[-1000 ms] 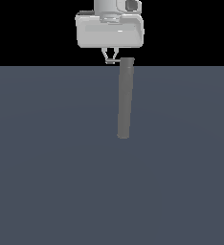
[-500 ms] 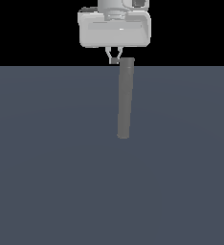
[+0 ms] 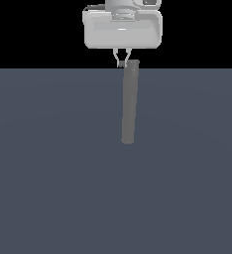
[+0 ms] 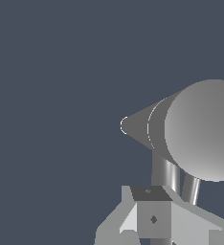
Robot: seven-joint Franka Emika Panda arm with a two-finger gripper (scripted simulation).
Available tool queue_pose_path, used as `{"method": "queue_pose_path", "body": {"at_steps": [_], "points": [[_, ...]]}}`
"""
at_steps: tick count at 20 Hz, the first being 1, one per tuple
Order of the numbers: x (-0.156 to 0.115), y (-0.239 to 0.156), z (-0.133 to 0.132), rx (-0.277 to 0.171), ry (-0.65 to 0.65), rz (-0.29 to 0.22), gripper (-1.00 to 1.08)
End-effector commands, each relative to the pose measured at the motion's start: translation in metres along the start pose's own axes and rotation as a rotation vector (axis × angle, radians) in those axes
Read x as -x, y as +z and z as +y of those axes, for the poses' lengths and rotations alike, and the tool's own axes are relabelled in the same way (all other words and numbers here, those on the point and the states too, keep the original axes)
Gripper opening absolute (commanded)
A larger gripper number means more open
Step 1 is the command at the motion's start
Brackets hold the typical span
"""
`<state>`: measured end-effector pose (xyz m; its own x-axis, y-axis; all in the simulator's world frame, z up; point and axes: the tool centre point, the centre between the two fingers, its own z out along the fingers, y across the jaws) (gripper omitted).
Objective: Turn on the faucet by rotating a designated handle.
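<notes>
No container is to be seen; the only thing carried by the dark blue-grey surface (image 3: 53, 188) is the faucet (image 3: 129, 101), a long matte grey cylinder that is stood with its top at the far edge of that surface, about midway along that edge, and is leaned slightly so that its lower end falls a little toward the exterior view's left. In the wrist view the faucet (image 4: 190, 129) is seen end-on, with its broad rounded end close to the camera and the body tapering away to a small tip. The handle (image 4: 165, 172) is shown there as a slim rod coming off the cylinder's near end, with a second slim rod just beside it (which of the two is touched cannot be told). The gripper (image 3: 121, 60) is hung from the white boxy hand above the far edge, pointed straight down, with its tips just beside the faucet's top on the exterior view's left. The jaws are drawn close together, but whether the handle is pinched between them cannot be told. Compared with the picture from half a second earlier, the hand has been shifted slightly toward the exterior view's right, while the faucet has been left unmoved.
</notes>
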<state>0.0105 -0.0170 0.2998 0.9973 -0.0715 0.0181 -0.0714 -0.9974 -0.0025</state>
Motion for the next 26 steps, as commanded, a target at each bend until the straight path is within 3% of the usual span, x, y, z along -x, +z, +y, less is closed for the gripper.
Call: {"method": "queue_pose_path", "body": {"at_steps": [1, 4, 5, 15, 16, 17, 26], "points": [[0.012, -0.001, 0.025, 0.003, 0.022, -0.014, -1.0], [0.017, -0.001, 0.034, 0.003, 0.022, -0.017, -1.0], [0.01, 0.0, 0.01, -0.001, -0.011, -0.007, -1.0], [-0.004, -0.001, 0.075, 0.002, 0.02, -0.017, -1.0], [-0.004, -0.001, 0.075, 0.002, 0.02, -0.017, -1.0], [0.006, 0.0, 0.033, -0.012, -0.036, -0.039, -1.0], [-0.022, 0.0, 0.06, -0.005, -0.009, -0.029, -1.0]]}}
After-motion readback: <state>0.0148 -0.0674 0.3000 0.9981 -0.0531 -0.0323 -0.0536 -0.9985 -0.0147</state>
